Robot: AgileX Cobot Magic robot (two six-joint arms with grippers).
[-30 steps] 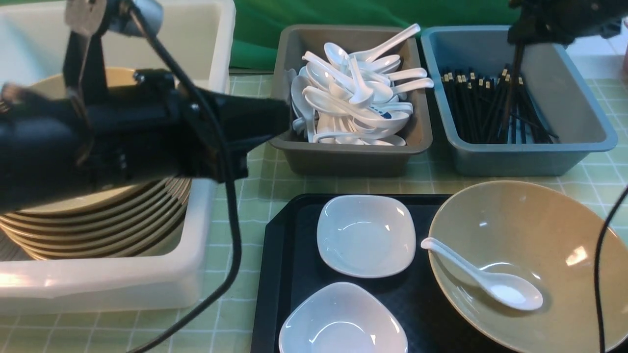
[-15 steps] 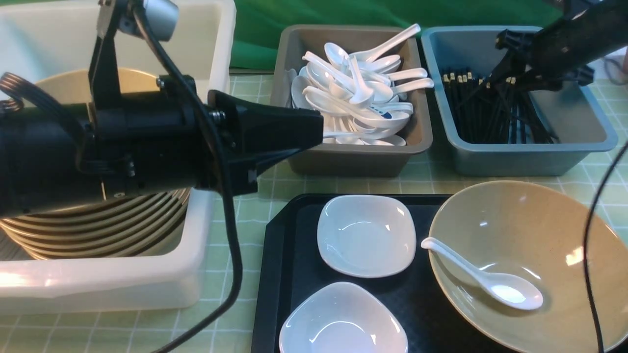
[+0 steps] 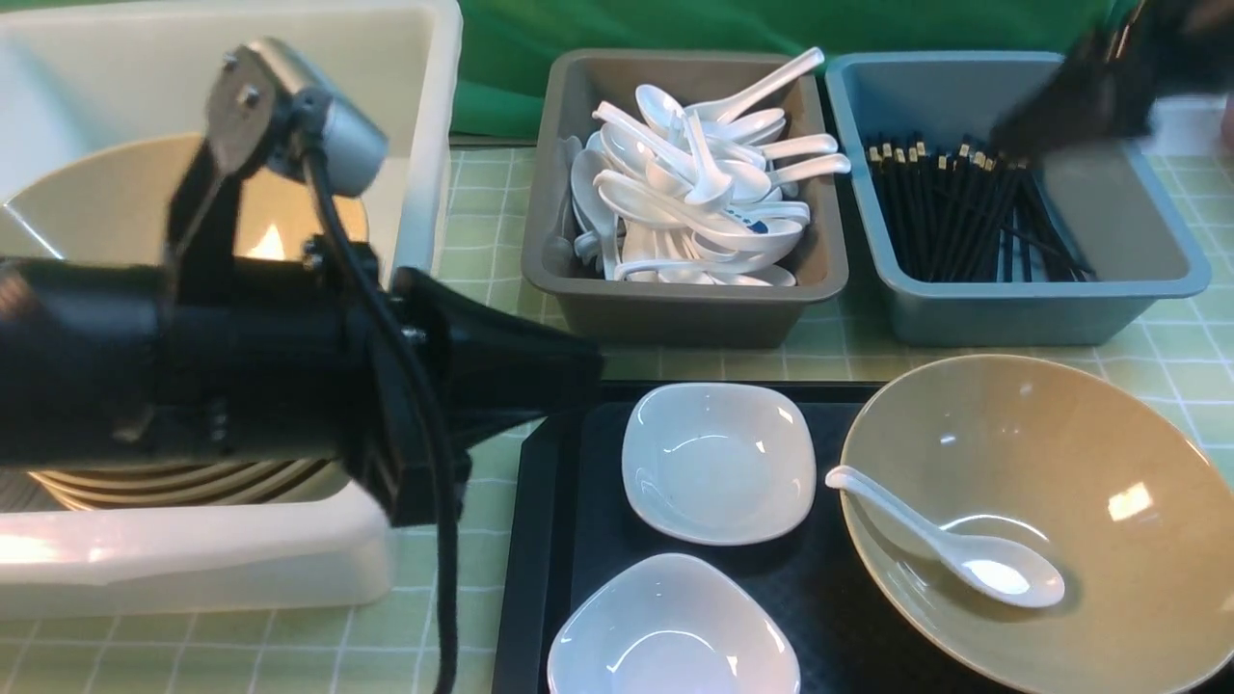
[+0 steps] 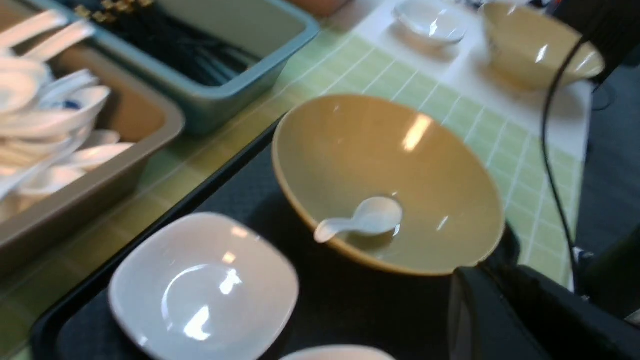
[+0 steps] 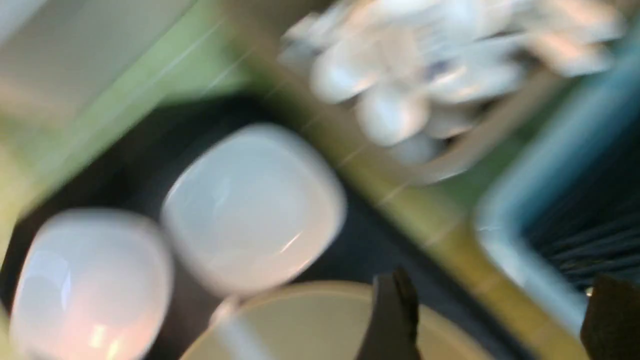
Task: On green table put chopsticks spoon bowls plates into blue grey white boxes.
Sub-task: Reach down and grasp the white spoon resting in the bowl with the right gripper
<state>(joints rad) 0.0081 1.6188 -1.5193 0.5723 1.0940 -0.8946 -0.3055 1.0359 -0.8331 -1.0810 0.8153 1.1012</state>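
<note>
Right gripper [image 5: 502,277]: we see the jaws spread wide in its wrist view, nothing between them. In the front view it is only a dark blur, hanging over the far right part of the blue box [image 3: 1147,241]. Directly under it the chopsticks [image 3: 964,212] lie in that box, gold bands at the far end. One step toward the robot's left from there: grey box [image 3: 675,313], heaped with white spoons [image 3: 694,193]. Left gripper [image 3: 574,371]: we read the jaws as closed to a wedge, carrying nothing. Its tip sits over the far left corner of the black tray [image 3: 569,540]; it does not touch. To its left, the white box [image 3: 193,569] with stacked bowls [image 3: 106,202]. To its right on the tray, the far plate [image 3: 718,463], with the near plate [image 3: 673,627] in front of that. Further right, a single bowl [image 3: 1022,434] with the spoon [image 3: 954,549] lying inside it, handle toward the far plate. Everything stands on the green table [image 3: 482,193].
</note>
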